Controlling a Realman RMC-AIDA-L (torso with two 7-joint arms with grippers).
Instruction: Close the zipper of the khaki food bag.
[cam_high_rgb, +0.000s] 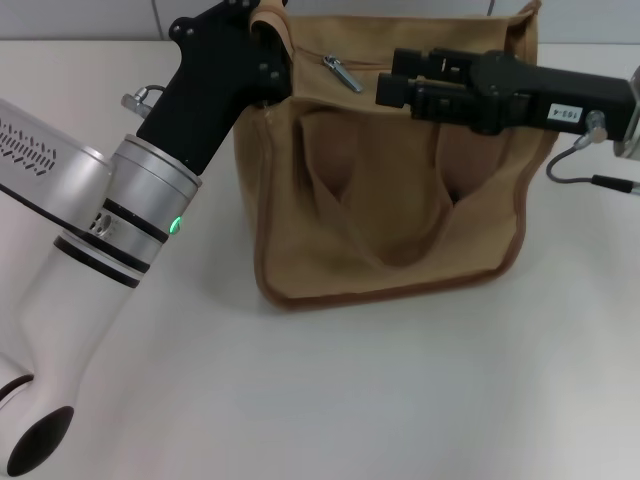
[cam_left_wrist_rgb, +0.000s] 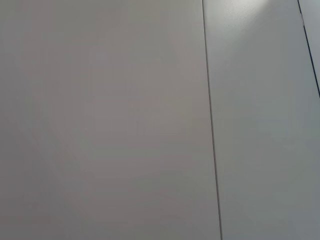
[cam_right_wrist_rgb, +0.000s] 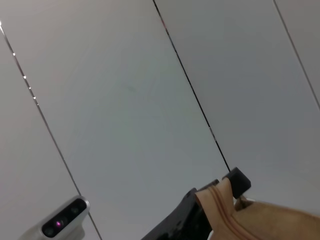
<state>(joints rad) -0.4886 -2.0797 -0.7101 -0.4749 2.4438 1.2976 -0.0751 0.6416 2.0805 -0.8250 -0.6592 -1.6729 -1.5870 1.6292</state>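
Note:
The khaki food bag (cam_high_rgb: 390, 200) stands upright in the middle of the white table, one handle hanging down the front. The zipper (cam_high_rgb: 420, 68) runs along its top, with the silver slider and pull tab (cam_high_rgb: 341, 72) near the left end. My left gripper (cam_high_rgb: 268, 35) is at the bag's top left corner, shut on the fabric end tab; this also shows in the right wrist view (cam_right_wrist_rgb: 220, 202). My right gripper (cam_high_rgb: 388, 80) reaches in from the right, level over the bag's top. It is open and empty, a short way right of the slider.
A tiled wall (cam_high_rgb: 100, 15) stands behind the table. A grey cable (cam_high_rgb: 580, 165) hangs at the right beside the bag. The left forearm (cam_high_rgb: 120, 220) crosses the table's left side. The left wrist view shows only wall panels (cam_left_wrist_rgb: 100, 120).

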